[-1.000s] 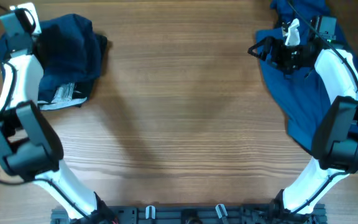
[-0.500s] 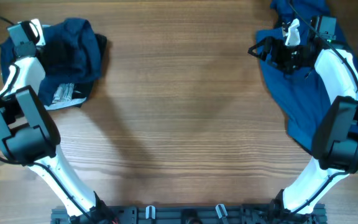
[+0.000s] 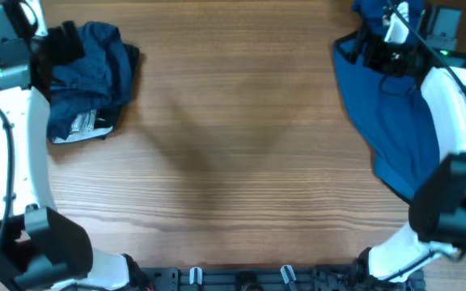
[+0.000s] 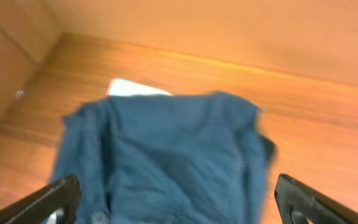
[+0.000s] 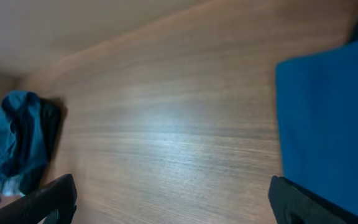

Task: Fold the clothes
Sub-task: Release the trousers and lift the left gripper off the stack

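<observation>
My left claw [image 4: 176,190] hangs open above the crumpled navy bundle [image 3: 87,77], far left on the table [image 3: 241,145]. My right claw [image 5: 173,190] is open at the edge of the spread blue garment [image 3: 395,129]. I judge the cloth soft and limp: pinch a hem corner.

Robot lab or test bench. Signs:
- Two white-and-black arms, left arm [image 3: 27,153] and right arm [image 3: 451,113], rising from black mounting rail [image 3: 241,279] at near edge of wood-grain tabletop [image 3: 233,162].
- Black cable [image 3: 7,162] running along left arm.
- Work samples on tabletop: crumpled navy garment heap [image 3: 87,73], spread blue cloth [image 3: 387,121].
- Plain wood-tone panel [image 4: 229,31] behind tabletop in left wrist view.
</observation>
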Motion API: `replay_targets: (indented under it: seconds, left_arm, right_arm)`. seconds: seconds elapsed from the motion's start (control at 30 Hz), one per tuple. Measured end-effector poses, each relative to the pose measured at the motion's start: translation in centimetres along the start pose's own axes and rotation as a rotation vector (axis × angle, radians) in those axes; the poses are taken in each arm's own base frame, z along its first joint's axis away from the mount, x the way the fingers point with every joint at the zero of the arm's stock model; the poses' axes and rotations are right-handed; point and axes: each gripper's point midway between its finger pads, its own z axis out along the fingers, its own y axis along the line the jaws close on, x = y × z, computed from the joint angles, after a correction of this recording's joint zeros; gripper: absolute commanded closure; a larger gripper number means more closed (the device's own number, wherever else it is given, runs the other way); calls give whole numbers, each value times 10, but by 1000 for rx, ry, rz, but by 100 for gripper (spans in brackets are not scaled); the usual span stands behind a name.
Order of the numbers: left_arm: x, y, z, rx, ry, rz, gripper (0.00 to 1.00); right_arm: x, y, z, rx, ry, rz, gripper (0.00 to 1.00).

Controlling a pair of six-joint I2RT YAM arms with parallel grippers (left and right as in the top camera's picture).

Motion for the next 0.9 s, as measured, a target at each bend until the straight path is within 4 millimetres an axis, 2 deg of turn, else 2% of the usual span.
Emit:
replay_targets:
  seconds: [0.13,0.2,0.33,0.4,0.47,0.63,0.9]
  left_arm:
    - [15,-36,-26,67,64,38,0]
    - [23,-54,-47,103,93,61,0]
    - [48,-86,-75,182,181,106,0]
    - [62,-98,-80,224,236,123,0]
    - [76,-111,-87,274,292,135,0]
    - [93,-131,-98,361,361,144,0]
    - [96,-136,-101,390,372,143,0]
  right_arm:
    - [-10,12,-45,112,-58,-58,0]
    - [-12,13,-71,209,-90,-79,0]
    - [-6,7,-112,378,-112,-81,1]
    - [0,6,-124,423,-109,-79,0]
    - [4,5,-132,452,-100,-77,0]
    - [16,-1,-134,488,-56,-59,0]
    - [16,-2,-135,498,-57,-61,1]
